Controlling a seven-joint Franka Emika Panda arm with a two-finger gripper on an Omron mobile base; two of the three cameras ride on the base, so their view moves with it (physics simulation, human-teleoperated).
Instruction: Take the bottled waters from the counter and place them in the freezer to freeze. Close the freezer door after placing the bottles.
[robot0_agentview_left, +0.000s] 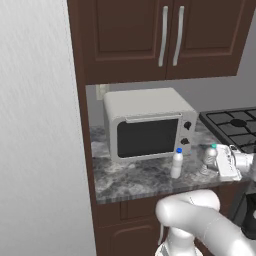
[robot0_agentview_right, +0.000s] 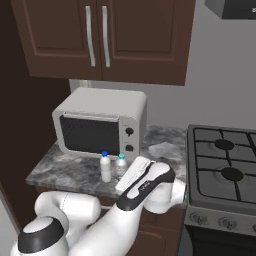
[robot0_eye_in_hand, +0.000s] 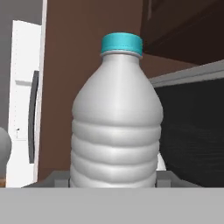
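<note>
On the marble surface (robot0_agentview_left: 140, 177), right in front of the microwave (robot0_agentview_left: 147, 125), stand the two bottled waters, and the hand (robot0_agentview_left: 214, 161) is in at the teal-capped bottle (robot0_agentview_left: 209, 157) from the right. In the hand view that bottle (robot0_eye_in_hand: 116, 118) looms large and upright between the two dark finger tips at the bottom edge, its ribbed clear body dead centre, its teal cap up top; the fingers sit pressed in against its sides, pinching it low down. The bottle's base is hidden there, so whether it rests on the surface cannot be told. The blue-capped bottle (robot0_agentview_left: 177, 163) stands upright just beside it, to its left in the left base view, near the microwave's front corner under the knobs. From the right base view the pair (robot0_agentview_right: 105, 167) stand side by side, the teal-capped one (robot0_agentview_right: 121, 166) half hidden behind the white wrist. Dark brown cupboards (robot0_agentview_left: 160, 35) hang above, the gas stove (robot0_agentview_right: 225, 170) lies off to the right, and a silver refrigerator door (robot0_agentview_left: 35, 130) fills the left
</note>
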